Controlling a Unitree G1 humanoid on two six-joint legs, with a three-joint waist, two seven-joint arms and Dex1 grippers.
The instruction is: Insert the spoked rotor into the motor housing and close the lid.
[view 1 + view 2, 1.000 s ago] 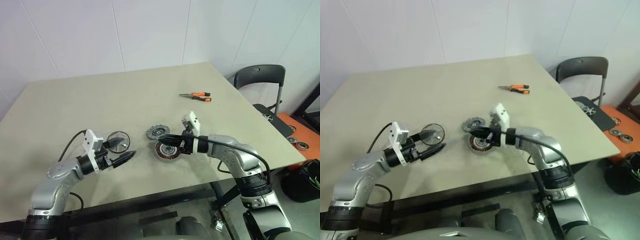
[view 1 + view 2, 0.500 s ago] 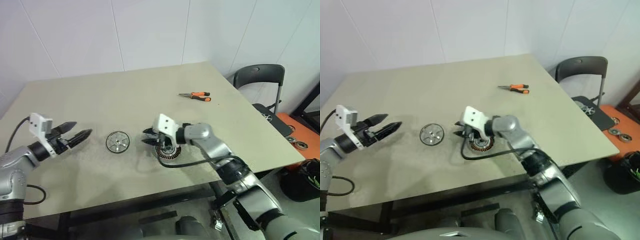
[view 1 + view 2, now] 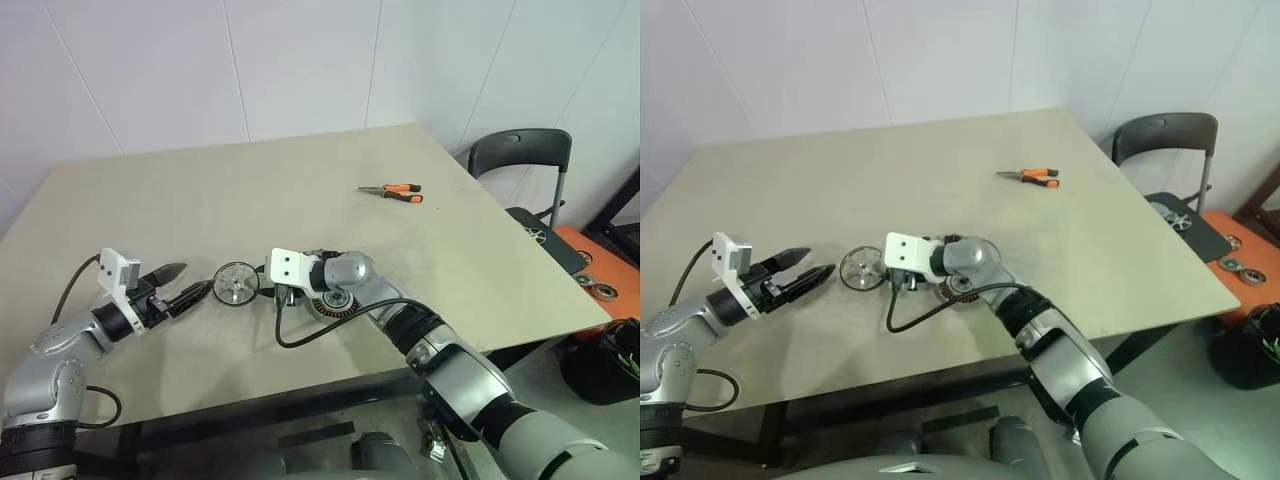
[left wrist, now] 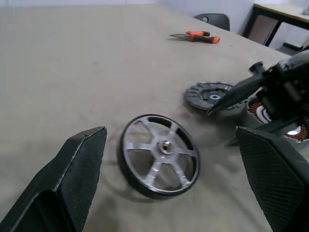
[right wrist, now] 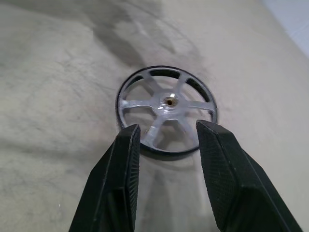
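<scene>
Lying flat on the beige surface (image 3: 300,190) near its front edge: the spoked rotor (image 3: 236,283), shiny rim up, untouched. Flanking it from the left, the left pincer (image 3: 185,284), fingers spread wide and gripping nothing, tips just short of the rim. Reaching in from the right, the right pincer (image 5: 166,145), jaws partly apart and holding nothing, fingertips (image 5: 129,137) hovering just beside the rotor's near rim with the wheel showing through the gap.

Sitting just right of the rotor, half covered by the right wrist and its white camera block (image 3: 285,267): the motor housing (image 3: 335,304), dark ring with copper windings, resting on the surface. Trailing in a loop from that wrist across the surface toward the front edge, a black cable (image 3: 300,335). Lying just beyond the housing, close against it, the lid (image 4: 208,95), dull grey and flat on the surface, with the right pincer's fingers passing in front of it in the left wrist view.

Resting farther back and well apart from the rest, toward the right side of the surface: orange-handled pliers (image 3: 392,190). Showing no readable writing or brand anywhere.

Standing beyond the surface's right corner, a dark chair (image 3: 520,160). Lying on the floor further right, an orange mat (image 3: 600,265) carrying small round metal parts. Closing the room behind, plain white wall panels (image 3: 300,60).
</scene>
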